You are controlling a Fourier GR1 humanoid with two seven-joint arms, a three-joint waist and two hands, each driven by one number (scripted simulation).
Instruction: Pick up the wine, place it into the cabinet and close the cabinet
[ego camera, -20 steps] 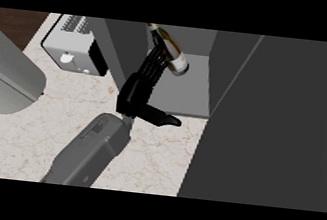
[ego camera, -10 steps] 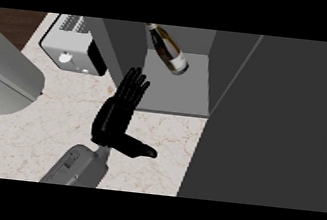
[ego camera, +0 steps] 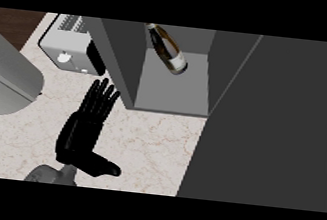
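Observation:
The wine bottle (ego camera: 168,51), dark with a pale label, rests tilted inside the open cabinet (ego camera: 169,95) at the top centre of the head view. Nothing is touching it. My left hand (ego camera: 83,128) hovers over the counter to the lower left of the cabinet's opening, apart from the bottle. It is open, with fingers straight and pointing up the view and the thumb sticking out to the right. The cabinet's dark door (ego camera: 283,124) stands open and fills the right side. My right hand does not show.
A white and grey toaster (ego camera: 67,51) sits at the back left, beside the cabinet's left wall. A large grey object (ego camera: 0,72) crosses the left edge. The marble counter (ego camera: 148,145) lies bare in front of the cabinet.
My left hand let go of the wine bottle and drew back down and to the left, out of the cabinet. The bottle stayed inside.

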